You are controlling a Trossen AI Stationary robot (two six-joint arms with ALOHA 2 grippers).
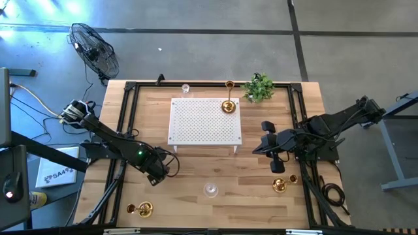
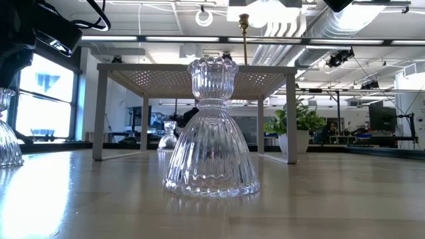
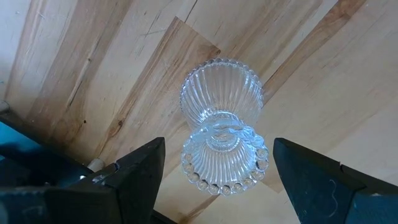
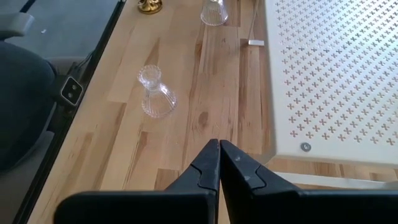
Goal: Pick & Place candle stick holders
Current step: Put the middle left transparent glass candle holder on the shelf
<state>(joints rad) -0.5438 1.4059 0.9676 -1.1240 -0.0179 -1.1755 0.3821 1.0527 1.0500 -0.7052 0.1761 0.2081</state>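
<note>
Left gripper: fingers spread wide, straddling a clear glass candle stick holder that stands upright on the wooden table just off the near-left corner of the white perforated platform; no contact is visible and nothing is held. Right gripper: fingers pressed together and empty, hovering off the platform's near-right corner, with a brass holder on the table to its near right. Further stock: one brass holder on the platform's far-right corner, another glass holder on the table near the platform's front.
</note>
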